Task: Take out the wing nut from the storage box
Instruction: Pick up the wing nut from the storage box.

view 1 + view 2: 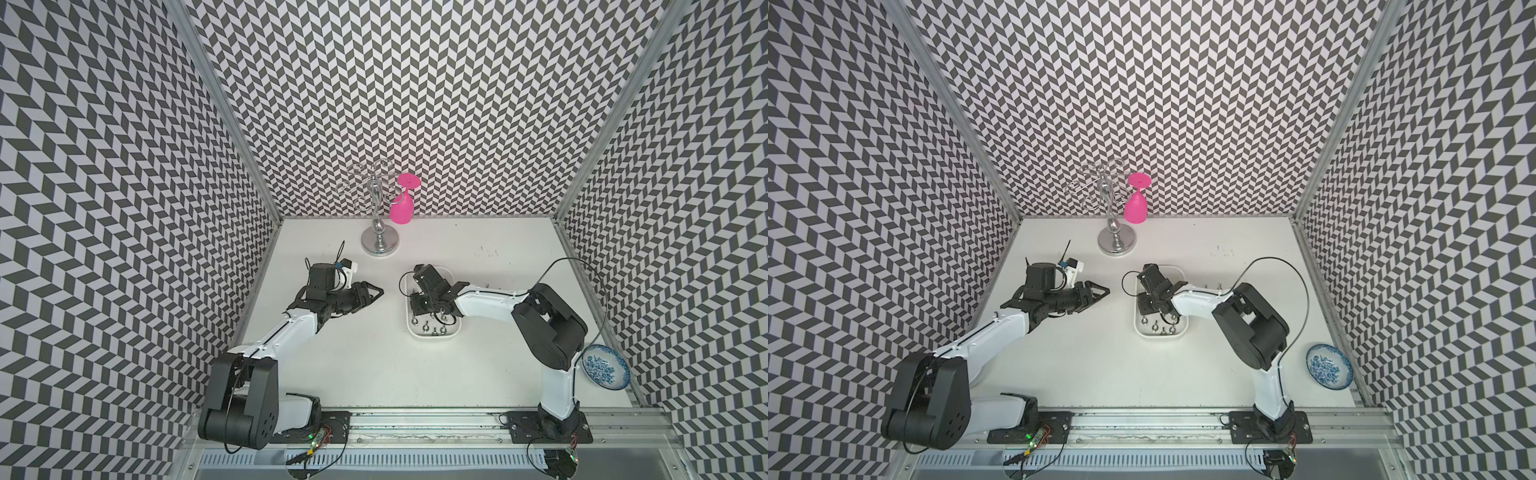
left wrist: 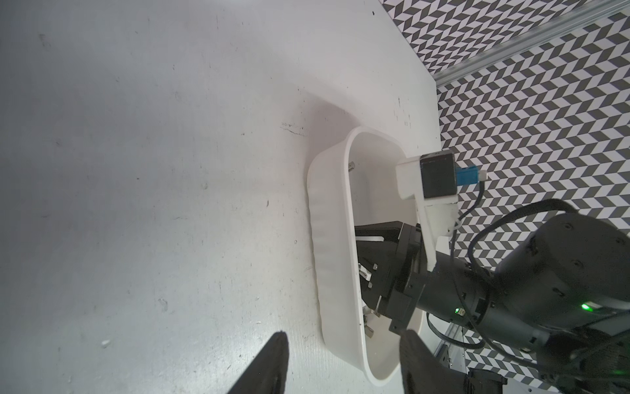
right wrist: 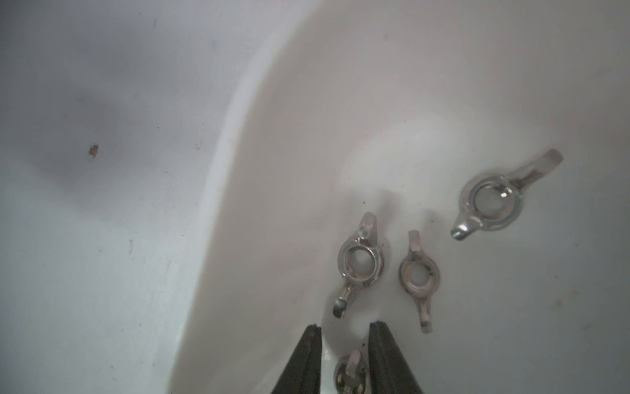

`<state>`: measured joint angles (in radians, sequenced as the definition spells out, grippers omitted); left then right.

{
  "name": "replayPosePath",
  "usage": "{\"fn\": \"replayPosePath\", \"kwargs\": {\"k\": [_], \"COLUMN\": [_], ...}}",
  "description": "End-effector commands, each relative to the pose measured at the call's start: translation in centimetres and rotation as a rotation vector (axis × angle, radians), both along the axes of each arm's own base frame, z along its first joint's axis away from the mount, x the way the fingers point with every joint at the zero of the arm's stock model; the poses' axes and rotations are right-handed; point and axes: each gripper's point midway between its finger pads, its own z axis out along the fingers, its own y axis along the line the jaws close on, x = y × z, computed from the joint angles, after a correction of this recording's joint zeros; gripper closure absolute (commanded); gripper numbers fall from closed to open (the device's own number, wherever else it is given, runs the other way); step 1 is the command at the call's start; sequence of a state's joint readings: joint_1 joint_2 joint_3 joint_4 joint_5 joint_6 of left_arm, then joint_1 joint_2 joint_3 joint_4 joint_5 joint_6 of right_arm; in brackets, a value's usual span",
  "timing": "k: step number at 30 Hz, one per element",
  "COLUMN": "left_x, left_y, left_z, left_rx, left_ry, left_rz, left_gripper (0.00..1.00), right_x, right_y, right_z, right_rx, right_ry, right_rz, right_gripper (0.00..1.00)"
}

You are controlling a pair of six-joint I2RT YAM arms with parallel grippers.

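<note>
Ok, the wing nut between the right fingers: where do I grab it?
Probably across its round body, slanting down from above: the wing nut lies on the storage box floor, its wing running along the gap between the fingers.

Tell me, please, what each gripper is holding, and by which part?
Left gripper: nothing. Right gripper straddles a wing nut in the storage box, a finger on either side; whether it is clamped yet, and on which part, cannot be told.
</note>
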<state>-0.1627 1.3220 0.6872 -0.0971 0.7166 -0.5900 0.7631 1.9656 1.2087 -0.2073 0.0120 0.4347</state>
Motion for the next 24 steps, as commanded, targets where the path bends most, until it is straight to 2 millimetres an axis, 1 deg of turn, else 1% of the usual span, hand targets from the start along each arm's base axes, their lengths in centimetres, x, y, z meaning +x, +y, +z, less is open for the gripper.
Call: {"fn": "replayPosePath", "kwargs": {"k": [1,7,9,16,19,22,24], "left_x": [0.1,0.1,0.1,0.1,0.0,-0.1,-0.2], "left_y": [0.0,0.0,0.0,0.0,0.0,-0.6,-1.3], "left_z": [0.7,0.6,0.7,0.5,0.5,0.8,1.5], "left_rx": [-0.012,-0.013,-0.012,-0.008,0.006,0.056,0.090], "left_ry": [-0.038,-0.036,-0.038,-0.034,-0.033,-0.052,-0.078], "left_rz": [-0.006,-0.006,-0.006,-0.004,0.003,0.010,0.010], "left_gripper": [0.44,0.44,0.44,0.44,0.44,0.45,0.44], "right_x": [0.3,0.1,-0.1,-0.2,-0.5,-0.9,-1.1], "right_y": [0.3,0.1,0.0,0.2,0.3,0.2,0.0], "right_z": [-0.5,-0.7,-0.8,0.0,1.3,3.7,5.6], "right_rx": [-0.021,-0.040,-0.046,-0.030,-0.013,0.015,0.035], "right_ry": [-0.014,-0.016,-0.015,-0.022,-0.038,-0.072,-0.094], "right_rz": [-0.003,-0.004,-0.003,0.000,0.003,-0.001,-0.002], "right_gripper": [0.75,0.87,0.89,1.00,1.00,1.00,1.00]}}
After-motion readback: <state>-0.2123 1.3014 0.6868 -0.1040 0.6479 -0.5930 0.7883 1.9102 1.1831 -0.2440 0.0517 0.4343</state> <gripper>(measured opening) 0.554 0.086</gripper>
